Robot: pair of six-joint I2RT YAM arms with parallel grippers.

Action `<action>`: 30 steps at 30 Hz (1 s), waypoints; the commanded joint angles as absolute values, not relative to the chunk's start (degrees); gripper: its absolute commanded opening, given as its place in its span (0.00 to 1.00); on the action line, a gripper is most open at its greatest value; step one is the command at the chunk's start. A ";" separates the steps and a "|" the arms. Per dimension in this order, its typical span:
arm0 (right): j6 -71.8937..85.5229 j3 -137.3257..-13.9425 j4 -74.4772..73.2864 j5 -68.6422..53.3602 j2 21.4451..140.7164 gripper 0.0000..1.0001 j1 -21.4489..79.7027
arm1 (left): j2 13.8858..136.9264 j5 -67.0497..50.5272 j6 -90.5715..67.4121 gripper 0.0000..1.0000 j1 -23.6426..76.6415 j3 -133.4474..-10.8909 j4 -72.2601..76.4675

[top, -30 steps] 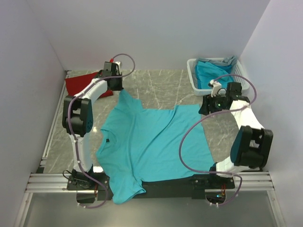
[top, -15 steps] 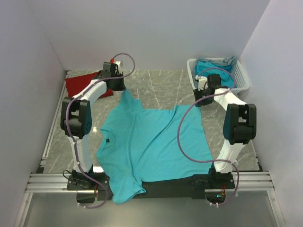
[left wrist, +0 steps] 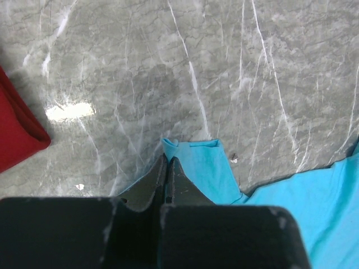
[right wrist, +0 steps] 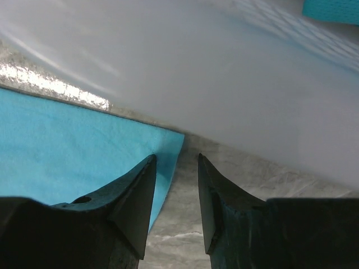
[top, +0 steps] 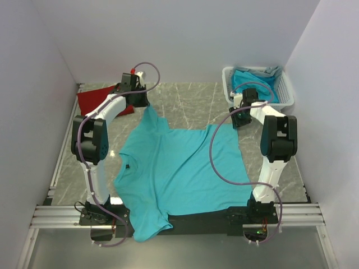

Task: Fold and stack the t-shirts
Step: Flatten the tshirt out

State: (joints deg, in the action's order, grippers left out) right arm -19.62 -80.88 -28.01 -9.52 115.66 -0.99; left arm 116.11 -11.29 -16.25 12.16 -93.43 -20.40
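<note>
A turquoise t-shirt (top: 179, 168) lies spread flat on the marble table, with a small dark mark near its left edge. My left gripper (top: 143, 104) is shut on the tip of its far sleeve (left wrist: 196, 168), and in the left wrist view the left gripper (left wrist: 167, 159) has its jaws pressed together on the cloth. My right gripper (top: 240, 119) is open, low over the shirt's far right corner (right wrist: 84, 145). In the right wrist view the right gripper (right wrist: 175, 159) straddles the cloth's edge. A folded red t-shirt (top: 95, 98) lies at the far left. More turquoise t-shirts (top: 252, 83) fill the basket.
The white slatted basket (top: 285, 96) stands at the far right, and its wall (right wrist: 252, 84) looms just beyond my right fingers. The red t-shirt's corner (left wrist: 17, 134) shows left of my left gripper. White walls enclose the table; a metal rail (top: 179, 216) runs along the near edge.
My right arm has straightened and swung its gripper left and down to the shirt's far right corner, its jaws narrowing. The left gripper has held its place, shut on the sleeve.
</note>
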 commanded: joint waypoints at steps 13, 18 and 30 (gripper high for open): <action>-22.06 -86.66 -33.75 -10.11 120.23 0.44 -0.26 | 111.80 -12.57 -16.61 0.00 12.13 -93.16 -18.90; -24.07 -85.96 -34.45 -12.74 119.44 0.37 -0.26 | 111.97 -12.48 -16.52 0.00 12.13 -93.34 -18.98; -25.84 -86.05 -35.42 -13.27 119.45 0.06 1.49 | 111.62 -12.57 -16.44 0.00 11.78 -93.34 -19.07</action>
